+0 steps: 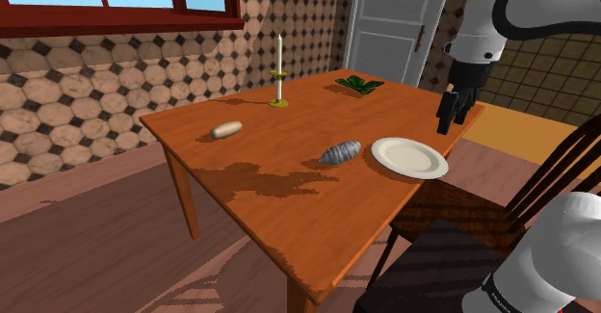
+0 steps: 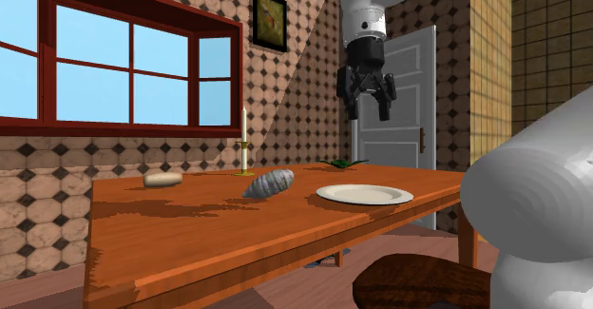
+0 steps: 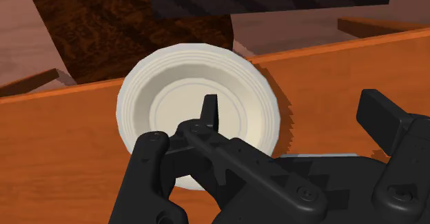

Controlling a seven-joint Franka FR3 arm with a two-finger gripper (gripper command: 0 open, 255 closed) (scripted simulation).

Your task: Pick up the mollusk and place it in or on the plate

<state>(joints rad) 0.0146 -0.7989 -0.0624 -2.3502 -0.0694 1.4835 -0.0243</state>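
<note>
Mollusk (image 1: 340, 152) is seen in the shoulder view just beside the plate (image 1: 409, 157), gripper (image 1: 456, 111) held above the plate. In the second exterior view the jaws are spread, empty. By the wrist view, aim should be shifted from plate to mollusk.

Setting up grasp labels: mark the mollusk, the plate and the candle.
mollusk (image 1: 340, 152), shoulder view, middle of its grey ridged shell.
plate (image 1: 409, 157), shoulder view, bare centre of the white dish.
candle (image 1: 279, 55), shoulder view, mid-length of the pale stick.
</note>
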